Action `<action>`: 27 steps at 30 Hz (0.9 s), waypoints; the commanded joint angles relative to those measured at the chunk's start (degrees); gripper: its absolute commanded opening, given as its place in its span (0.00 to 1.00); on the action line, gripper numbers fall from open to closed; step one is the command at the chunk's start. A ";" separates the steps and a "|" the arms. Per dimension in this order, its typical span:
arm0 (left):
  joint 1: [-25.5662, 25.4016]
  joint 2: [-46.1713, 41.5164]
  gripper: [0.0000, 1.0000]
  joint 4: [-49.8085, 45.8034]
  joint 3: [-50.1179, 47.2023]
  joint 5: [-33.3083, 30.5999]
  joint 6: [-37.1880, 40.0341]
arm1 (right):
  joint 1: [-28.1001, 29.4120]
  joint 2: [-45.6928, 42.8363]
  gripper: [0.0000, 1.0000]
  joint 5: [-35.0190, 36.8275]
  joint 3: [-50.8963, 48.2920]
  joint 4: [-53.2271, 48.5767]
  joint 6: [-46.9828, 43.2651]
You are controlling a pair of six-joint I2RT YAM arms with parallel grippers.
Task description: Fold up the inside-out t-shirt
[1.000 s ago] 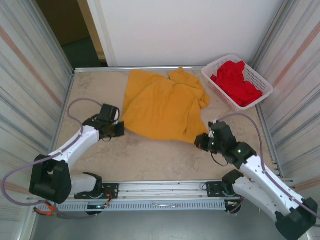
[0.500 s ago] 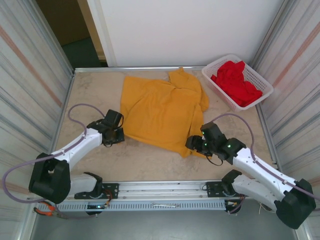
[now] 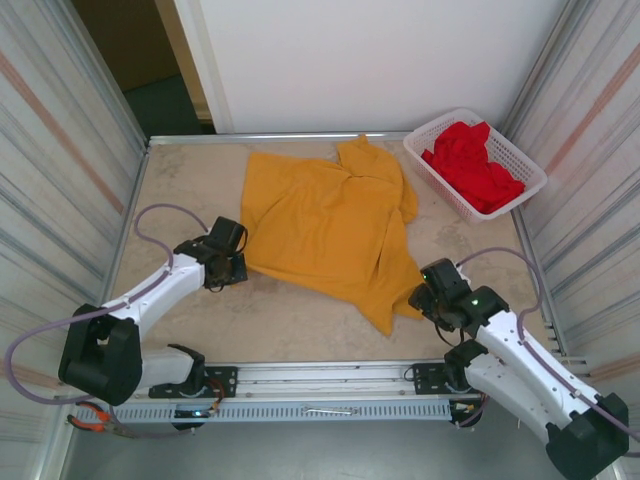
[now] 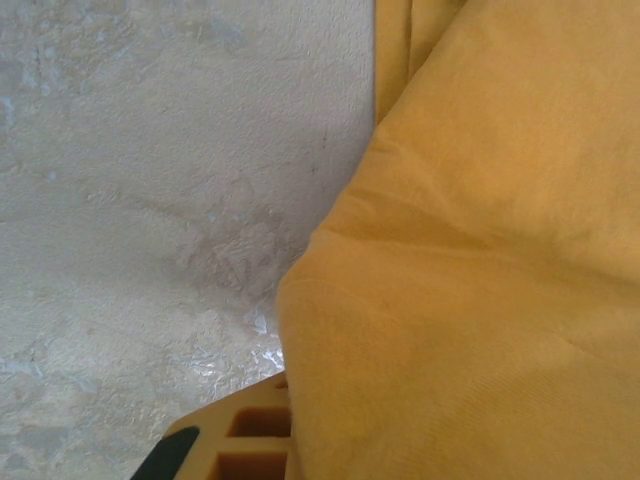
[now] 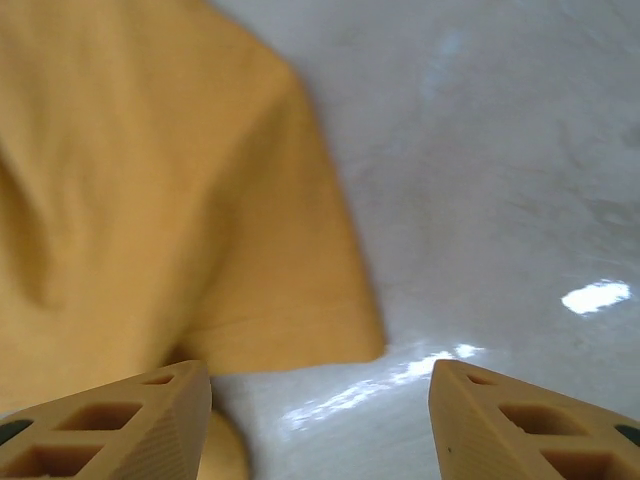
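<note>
Left gripper is clamped on the t-shirt at its left edge. Right gripper is open and empty, hem corner just ahead. The shirt lies rumpled mid-table — I expect a one-sided pull to drag and bunch it.

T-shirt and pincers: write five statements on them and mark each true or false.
1. The right pincer is open. True.
2. The left pincer is open. False: it is shut on the t-shirt's edge.
3. The red garment lies on the table. False: it is in the basket.
4. The t-shirt lies on the table. True.
5. The t-shirt is folded into a neat rectangle. False: it lies spread and rumpled.
</note>
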 commanded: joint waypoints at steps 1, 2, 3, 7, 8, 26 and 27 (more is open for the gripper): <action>0.68 -0.96 0.00 -1.74 2.09 -1.17 1.07 | -2.11 0.26 0.56 -0.64 -3.13 0.62 1.63; 0.72 -1.07 0.00 -1.83 2.22 -1.04 1.16 | -2.47 0.41 0.55 -1.41 -3.62 1.77 1.17; 0.75 -1.20 0.00 -1.74 2.33 -1.01 1.18 | -2.73 0.60 0.53 -1.95 -3.90 2.92 1.13; 0.84 -1.66 0.00 -1.78 2.63 -0.93 1.35 | -3.09 2.78 0.53 -3.20 -4.65 6.06 0.36; 0.84 -1.63 0.00 -1.83 2.72 -0.88 1.36 | -3.33 3.56 0.53 -3.66 -4.69 6.76 0.25; 1.56 -1.78 0.00 -1.26 3.09 -0.27 1.92 | -2.31 13.74 0.00 -8.22 -6.64 16.57 1.94; 1.99 -1.83 0.00 -1.13 3.32 0.15 2.11 | -2.82 12.43 0.00 -8.10 -5.94 16.06 1.49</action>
